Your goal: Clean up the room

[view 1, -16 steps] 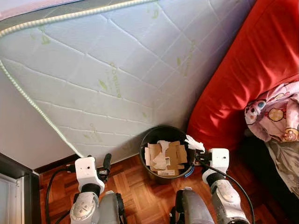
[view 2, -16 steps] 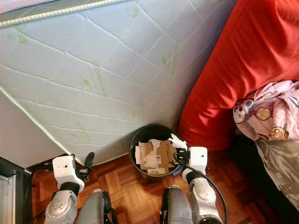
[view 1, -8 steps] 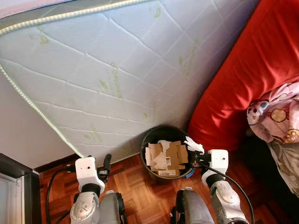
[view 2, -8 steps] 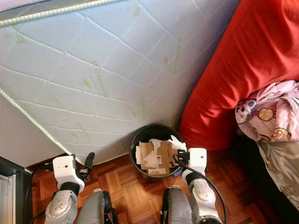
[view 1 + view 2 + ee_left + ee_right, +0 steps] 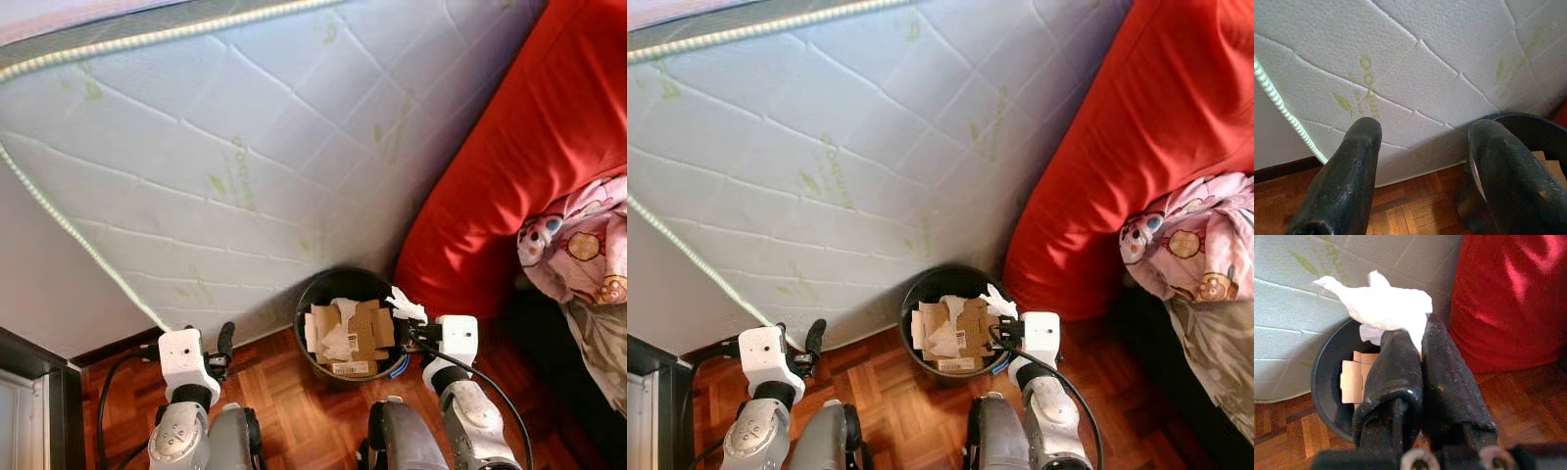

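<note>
- A white quilted mattress (image 5: 245, 147) is being seen leaning upright against the wall, with a red cushion (image 5: 519, 166) propped just beside it and a patterned pink blanket (image 5: 578, 245) lying further to the robot's right.
- A round black waste bin (image 5: 351, 324) is being seen standing on the parquet floor (image 5: 284, 392), tucked at the foot of the mattress and the red cushion; flattened cardboard pieces (image 5: 355, 328) are lying inside it.
- The right gripper (image 5: 1420, 345) is being held at the near right rim of the bin, its fingers pressed together on a crumpled white tissue (image 5: 1383, 306), which is being carried just above the bin's edge.
- The left gripper (image 5: 1420, 147) is being kept idle near the floor to the left of the bin, its fingers spread with nothing between them.
- The disposal step is judged to be in hand: the tissue is being brought to the bin but is not yet released.
- The next move is judged to call for the tissue being carried a little further over the opening and the fingers being parted, so that it falls inside, not on the rim.
</note>
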Robot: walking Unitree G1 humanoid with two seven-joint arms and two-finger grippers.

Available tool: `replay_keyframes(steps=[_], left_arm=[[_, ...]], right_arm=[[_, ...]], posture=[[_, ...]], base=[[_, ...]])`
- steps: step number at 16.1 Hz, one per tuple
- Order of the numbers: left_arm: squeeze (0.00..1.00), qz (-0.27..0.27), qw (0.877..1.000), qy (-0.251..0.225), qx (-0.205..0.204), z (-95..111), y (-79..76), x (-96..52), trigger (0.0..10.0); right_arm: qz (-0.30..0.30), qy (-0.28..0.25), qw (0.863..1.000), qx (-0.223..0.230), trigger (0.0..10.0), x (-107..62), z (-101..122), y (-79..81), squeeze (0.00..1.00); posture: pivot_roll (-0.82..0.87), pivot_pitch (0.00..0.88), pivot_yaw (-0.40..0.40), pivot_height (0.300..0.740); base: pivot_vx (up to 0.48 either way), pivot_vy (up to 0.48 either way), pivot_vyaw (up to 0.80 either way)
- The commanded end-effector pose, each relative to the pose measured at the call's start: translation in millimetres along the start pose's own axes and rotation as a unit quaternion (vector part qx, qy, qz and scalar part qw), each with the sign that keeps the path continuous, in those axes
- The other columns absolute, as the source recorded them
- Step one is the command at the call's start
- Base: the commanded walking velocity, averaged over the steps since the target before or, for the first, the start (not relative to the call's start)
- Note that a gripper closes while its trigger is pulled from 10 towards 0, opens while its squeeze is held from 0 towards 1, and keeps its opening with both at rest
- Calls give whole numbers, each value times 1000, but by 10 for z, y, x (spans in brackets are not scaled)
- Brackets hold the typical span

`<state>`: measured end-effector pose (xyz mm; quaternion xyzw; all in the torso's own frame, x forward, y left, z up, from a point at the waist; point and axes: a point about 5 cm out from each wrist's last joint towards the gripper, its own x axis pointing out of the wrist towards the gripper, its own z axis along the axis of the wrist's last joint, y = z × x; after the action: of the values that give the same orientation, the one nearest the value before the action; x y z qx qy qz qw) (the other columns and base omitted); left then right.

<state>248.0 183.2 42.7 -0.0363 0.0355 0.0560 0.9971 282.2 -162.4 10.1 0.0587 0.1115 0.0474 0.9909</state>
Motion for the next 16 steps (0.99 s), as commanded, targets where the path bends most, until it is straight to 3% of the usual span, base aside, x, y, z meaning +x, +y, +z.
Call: replay_keyframes(steps=[1,16], left_arm=[[0,6,1000,19,-8,-82,16,-39,10000],[0,8,1000,18,-8,-89,12,-42,10000]], right_arm=[[2,9,1000,3,10000,-12,-40,5,0],[19,23,1000,-4,10000,-8,-77,38,0]], posture=[[-109,210,-1,622],[-109,217,-2,622]], base=[[251,0,0],[295,0,0]])
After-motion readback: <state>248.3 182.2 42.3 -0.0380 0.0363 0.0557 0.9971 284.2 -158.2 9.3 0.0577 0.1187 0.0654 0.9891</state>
